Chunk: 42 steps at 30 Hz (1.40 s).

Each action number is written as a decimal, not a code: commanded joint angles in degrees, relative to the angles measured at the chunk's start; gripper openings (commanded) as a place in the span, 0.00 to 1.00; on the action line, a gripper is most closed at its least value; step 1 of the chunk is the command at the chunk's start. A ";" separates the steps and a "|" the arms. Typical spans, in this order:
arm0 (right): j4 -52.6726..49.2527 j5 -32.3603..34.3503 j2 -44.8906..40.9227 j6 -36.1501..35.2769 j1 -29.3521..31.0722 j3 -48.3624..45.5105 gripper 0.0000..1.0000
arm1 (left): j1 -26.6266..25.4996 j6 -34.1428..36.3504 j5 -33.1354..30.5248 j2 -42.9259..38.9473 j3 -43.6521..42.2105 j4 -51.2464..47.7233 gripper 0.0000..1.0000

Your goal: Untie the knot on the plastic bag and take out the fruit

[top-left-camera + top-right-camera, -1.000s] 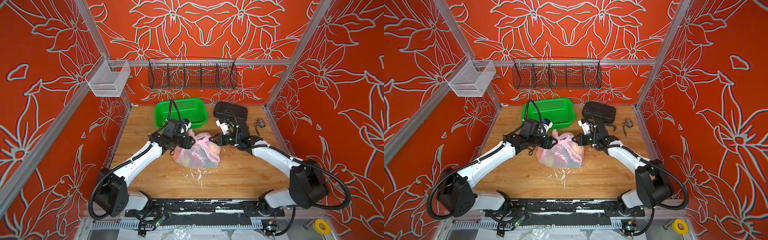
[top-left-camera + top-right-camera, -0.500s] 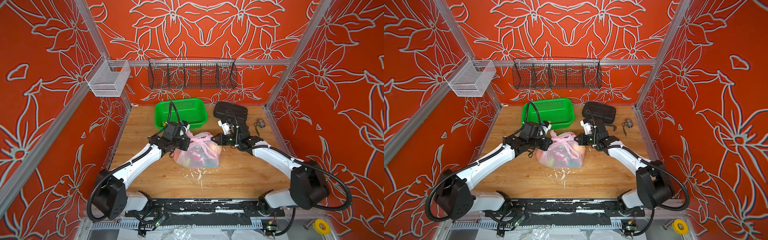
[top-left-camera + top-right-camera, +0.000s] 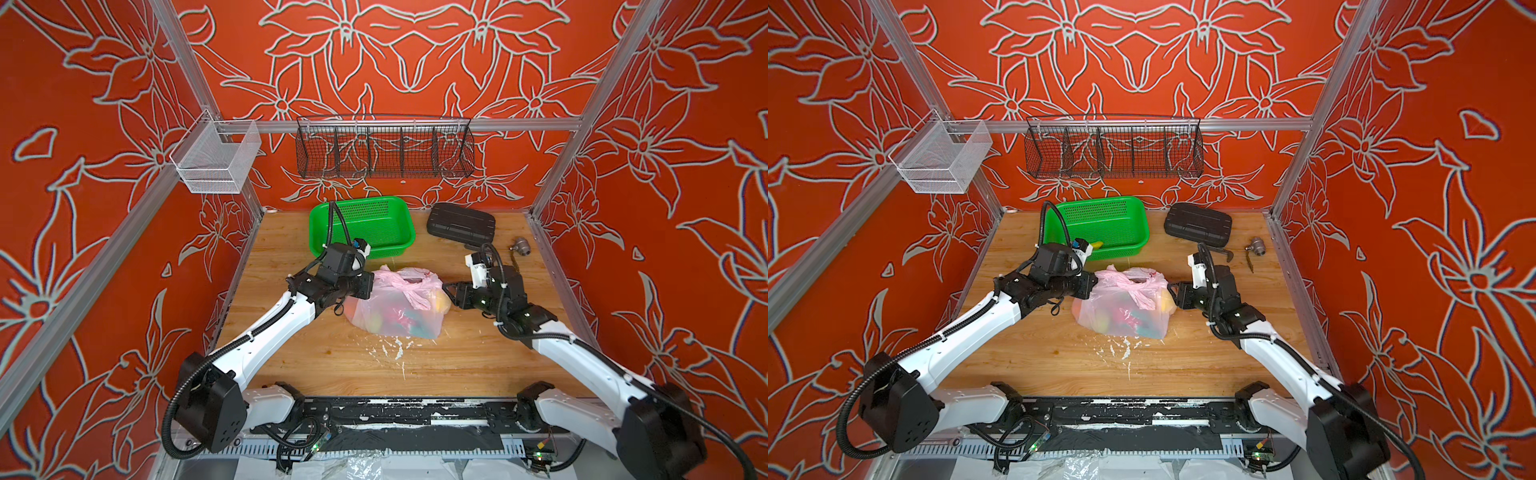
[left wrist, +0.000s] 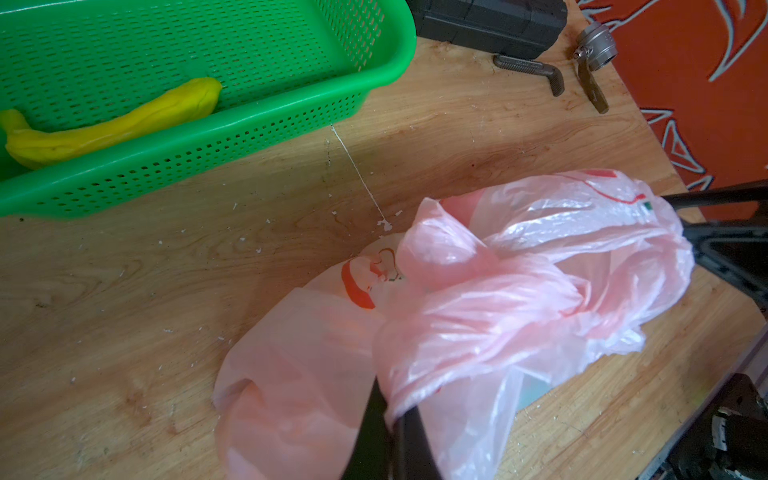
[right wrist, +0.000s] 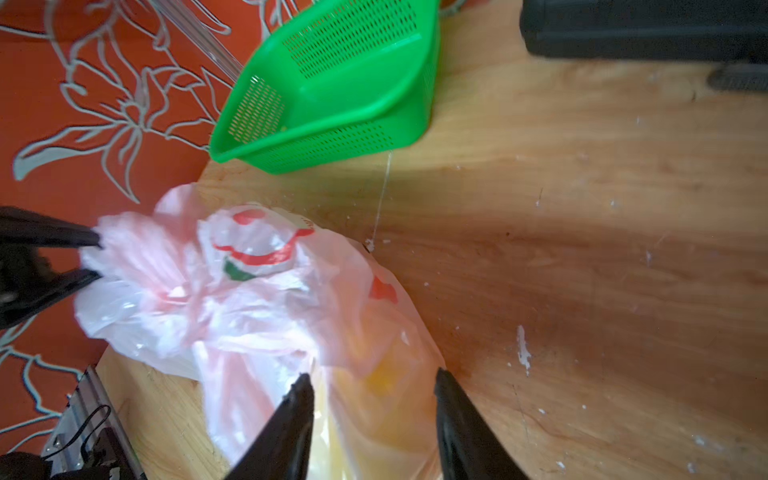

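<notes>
1. Nearest the base, the table (image 3: 415,365) shows bare wood with white flecks. No fruit lies out on it.
2. The right gripper (image 5: 371,376) has its fingers standing apart. A second ago they were shut at the bag's right end. The tips now straddle that end, just beside the film, and hold nothing. The gripper has backed off slightly.
3. The left gripper (image 4: 392,405) has its fingers together, pinched on a bunch of pink film at the bag's left side, beside the tie. A second ago they were open.
4. The plastic bag (image 3: 395,316) rests mid-table between the two grippers, its place hardly shifted. The knot (image 3: 409,289) lies across its top, still twisted tight. The fruit (image 3: 442,301) stays inside and shows as yellow, pink and green shapes through the film.
5. Further back, the green basket (image 3: 386,249) holds only a banana (image 4: 116,120).
6. Reading: the hold appears to have passed from right to left. The left gripper likely anchors one handle loop while the right is freed to take another part of the tie. Untying is under way but has loosened nothing yet, and fruit removal has not begun.
</notes>
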 commanded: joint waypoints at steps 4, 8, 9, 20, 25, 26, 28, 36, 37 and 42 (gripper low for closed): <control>-1.54 -4.87 -7.37 -41.96 8.34 3.66 0.56 | 0.22 -0.53 2.81 -1.84 1.18 -0.18 0.00; -14.44 -5.18 -2.04 -64.26 13.18 11.18 0.55 | 0.24 -0.64 3.47 -2.14 1.11 -0.03 0.00; -16.71 -3.34 -0.04 -67.98 14.01 12.99 0.54 | 0.29 -0.75 3.76 -2.17 1.01 0.15 0.00; -17.77 3.80 16.48 -80.45 16.57 21.26 0.42 | 0.25 -0.75 4.57 -1.80 0.56 0.39 0.00; -12.17 6.26 19.37 -78.49 16.66 20.55 0.36 | 0.24 -0.06 4.23 -2.01 0.47 -0.51 0.00; -11.42 6.24 19.51 -78.35 16.66 20.26 0.36 | 0.29 0.04 4.09 -2.13 0.41 -0.61 0.00; -10.87 6.04 19.26 -77.92 16.70 20.10 0.38 | 0.25 0.13 3.79 -2.34 0.30 -0.62 0.00; -6.20 5.63 15.67 -77.09 16.58 18.69 0.39 | 0.29 0.13 3.87 -2.37 0.73 -0.53 0.00; -5.77 6.38 16.14 -77.81 16.62 18.54 0.40 | 0.20 0.21 3.95 -2.32 0.80 -0.53 0.00; -7.82 7.03 20.56 -78.60 16.57 20.29 0.38 | 0.25 0.54 3.64 -2.28 1.00 -1.05 0.00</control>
